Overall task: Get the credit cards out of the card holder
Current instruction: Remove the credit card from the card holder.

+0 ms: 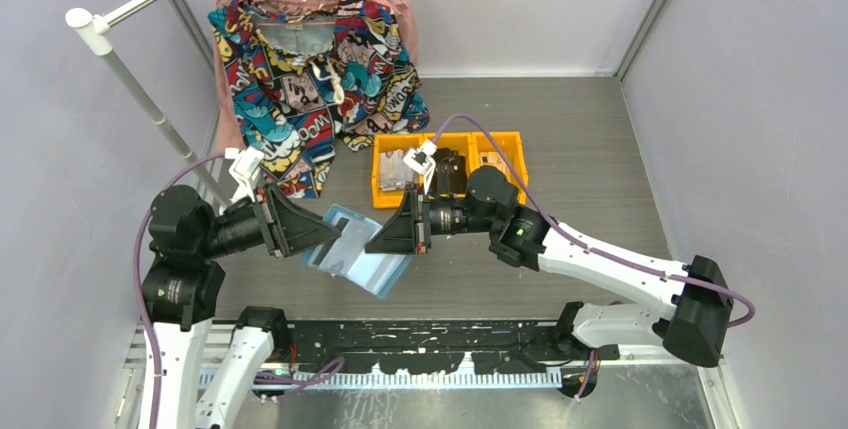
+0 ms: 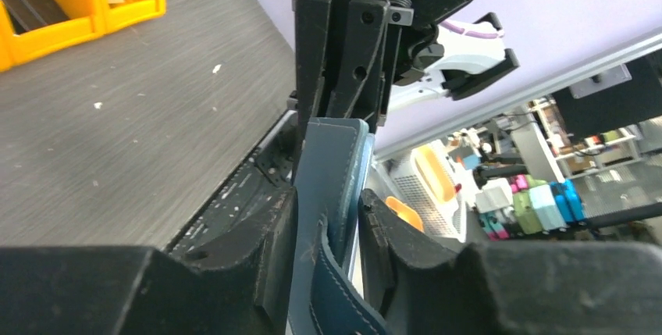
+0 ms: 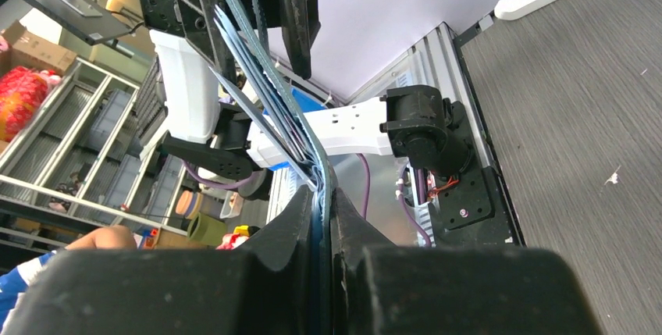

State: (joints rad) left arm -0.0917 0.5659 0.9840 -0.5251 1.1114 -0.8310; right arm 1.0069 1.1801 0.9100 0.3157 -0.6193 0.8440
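Note:
The teal-blue card holder [image 1: 372, 267] hangs open in the air between my two grippers, above the table's near edge, with its light-blue inner side facing up. A pale credit card [image 1: 343, 243] with a dark stripe lies in its left sleeve. My left gripper [image 1: 322, 236] is opening around the holder's left cover; the left wrist view shows its jaws [image 2: 328, 214] around the teal cover [image 2: 332, 159] and the snap tab. My right gripper [image 1: 383, 240] is shut on the right edge; in the right wrist view its jaws [image 3: 321, 202] pinch the thin blue sleeves [image 3: 261, 89].
Orange bins [image 1: 448, 139] with small items stand on the table behind the right gripper and also show in the left wrist view [image 2: 78, 7]. A patterned shirt [image 1: 310, 79] hangs from a white rack [image 1: 135, 89] at the back left. Grey walls close in both sides.

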